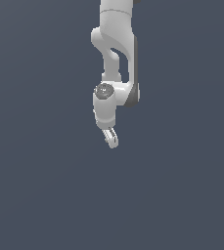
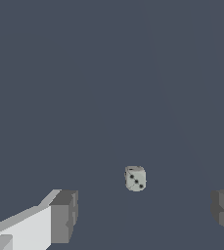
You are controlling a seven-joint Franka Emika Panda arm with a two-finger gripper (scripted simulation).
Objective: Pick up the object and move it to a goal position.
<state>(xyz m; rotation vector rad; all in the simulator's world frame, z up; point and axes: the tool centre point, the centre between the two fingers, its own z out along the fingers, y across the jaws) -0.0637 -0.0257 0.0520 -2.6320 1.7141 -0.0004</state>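
The object (image 2: 135,178) is a small pale grey-white die with black dots, lying on the dark grey floor (image 2: 108,73). In the wrist view it sits between and a little beyond the two fingertips, nearer the middle than either finger. My gripper (image 2: 144,217) is open, its grey pads (image 2: 64,217) wide apart, and it holds nothing. In the exterior view the white arm hangs from the top centre with the gripper (image 1: 112,139) pointing down. I cannot make out the die in the exterior view.
Plain dark grey floor (image 1: 45,195) fills both views. No other objects, containers or edges show.
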